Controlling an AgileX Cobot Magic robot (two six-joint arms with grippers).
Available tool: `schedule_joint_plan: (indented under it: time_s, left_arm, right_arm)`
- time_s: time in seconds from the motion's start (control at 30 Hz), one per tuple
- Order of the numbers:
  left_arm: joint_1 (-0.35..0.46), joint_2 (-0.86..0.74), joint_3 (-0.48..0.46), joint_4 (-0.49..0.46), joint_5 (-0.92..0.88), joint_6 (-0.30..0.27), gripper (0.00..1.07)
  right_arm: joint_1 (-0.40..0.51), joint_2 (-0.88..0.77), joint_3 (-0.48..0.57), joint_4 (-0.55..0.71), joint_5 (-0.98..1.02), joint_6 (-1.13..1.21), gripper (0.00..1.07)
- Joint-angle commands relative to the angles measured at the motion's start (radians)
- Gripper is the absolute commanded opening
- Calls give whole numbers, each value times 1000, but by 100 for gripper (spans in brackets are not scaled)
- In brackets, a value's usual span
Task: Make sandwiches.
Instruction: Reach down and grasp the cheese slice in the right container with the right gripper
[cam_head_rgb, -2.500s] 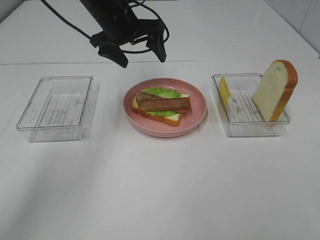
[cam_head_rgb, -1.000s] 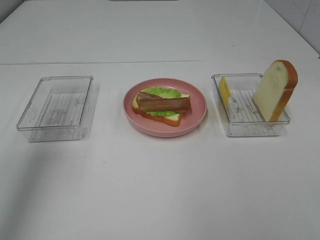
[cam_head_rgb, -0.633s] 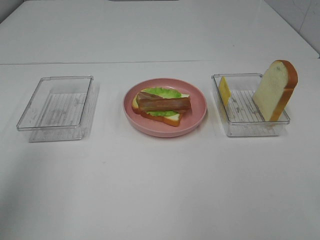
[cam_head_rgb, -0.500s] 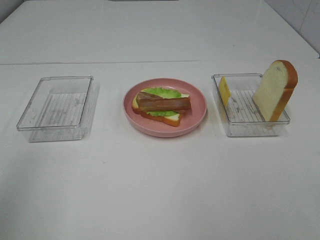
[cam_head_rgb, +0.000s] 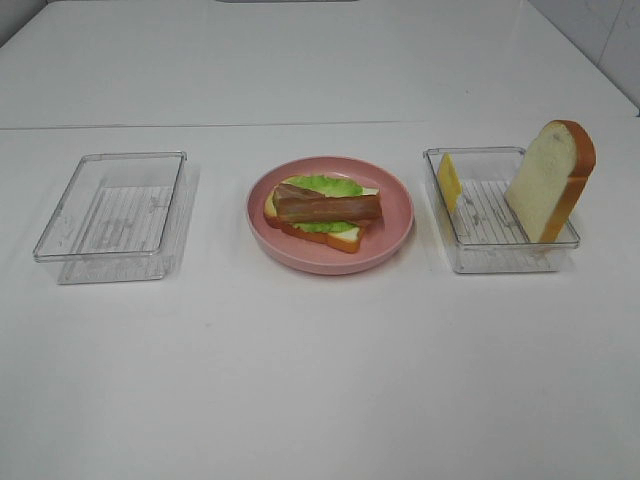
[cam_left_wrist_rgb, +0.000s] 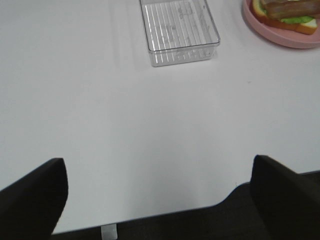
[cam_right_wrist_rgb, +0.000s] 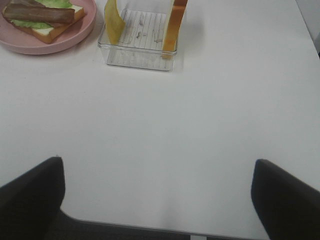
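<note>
A partial sandwich lies on the pink plate (cam_head_rgb: 328, 262): a bread slice (cam_head_rgb: 340, 238), green lettuce (cam_head_rgb: 325, 185) and brown bacon strips (cam_head_rgb: 330, 207) on top. The second bread slice (cam_head_rgb: 548, 180) and the yellow cheese slice (cam_head_rgb: 450, 180) stand upright in the right clear tray (cam_head_rgb: 500, 255). Neither gripper shows in the exterior view. My left gripper (cam_left_wrist_rgb: 159, 170) is open and empty, high over the table's front edge, short of the empty tray (cam_left_wrist_rgb: 179, 30). My right gripper (cam_right_wrist_rgb: 159, 170) is open and empty, short of the tray with the cheese (cam_right_wrist_rgb: 112, 22) and bread (cam_right_wrist_rgb: 177, 25).
The empty clear tray (cam_head_rgb: 110, 215) stands left of the plate. The plate's edge shows in the left wrist view (cam_left_wrist_rgb: 280, 37) and the right wrist view (cam_right_wrist_rgb: 30, 47). White table all around; its front edge lies under both grippers.
The left arm, which hung open behind the plate 2.5 s ago, has left the exterior view. Nothing on the table has moved in the last second.
</note>
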Motion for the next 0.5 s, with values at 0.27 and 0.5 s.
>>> schedule_joint_plan:
  time_s: [0.27, 0.5]
  left_arm:
    - [3, -144, 102, -66, 53, 91, 91]
    - [3, -144, 140, -86, -24, 117, 91]
  right_arm:
    - [-4, -34, 1, 5, -2, 2, 99]
    - [-4, -34, 1, 5, -2, 2, 99]
